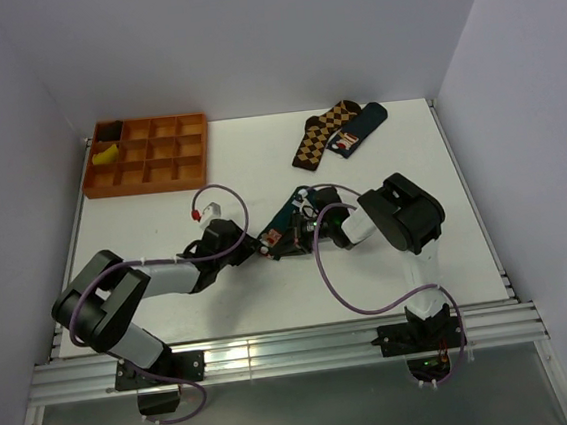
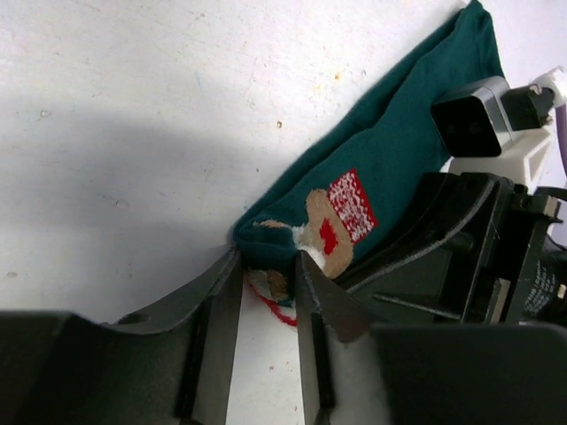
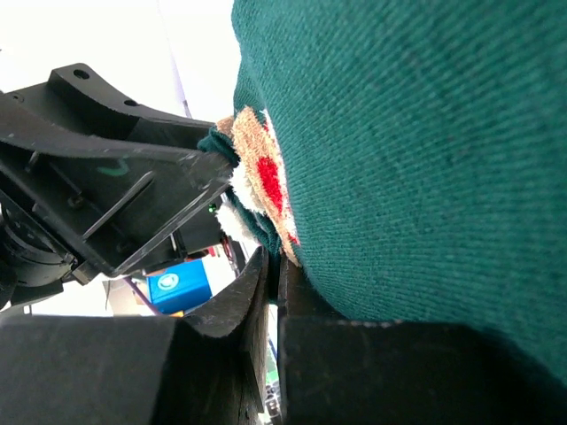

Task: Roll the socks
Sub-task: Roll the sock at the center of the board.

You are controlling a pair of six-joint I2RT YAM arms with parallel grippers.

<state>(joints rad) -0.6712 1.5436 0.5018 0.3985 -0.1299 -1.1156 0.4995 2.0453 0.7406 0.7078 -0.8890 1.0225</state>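
Centrally, left fingers (image 2: 217, 341) and right fingers (image 3: 232, 310) pinch edges of socks (image 2: 399, 150)

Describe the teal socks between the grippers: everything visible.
The teal socks are dark green-teal knit, lying diagonally on the white table, apparently one atop the other. A patch in red, white and tan sits near one end; a second patch's edge peeks out beneath. The left gripper has a finger on either side of that patched end; the right gripper is shut on the fabric edge beside it.
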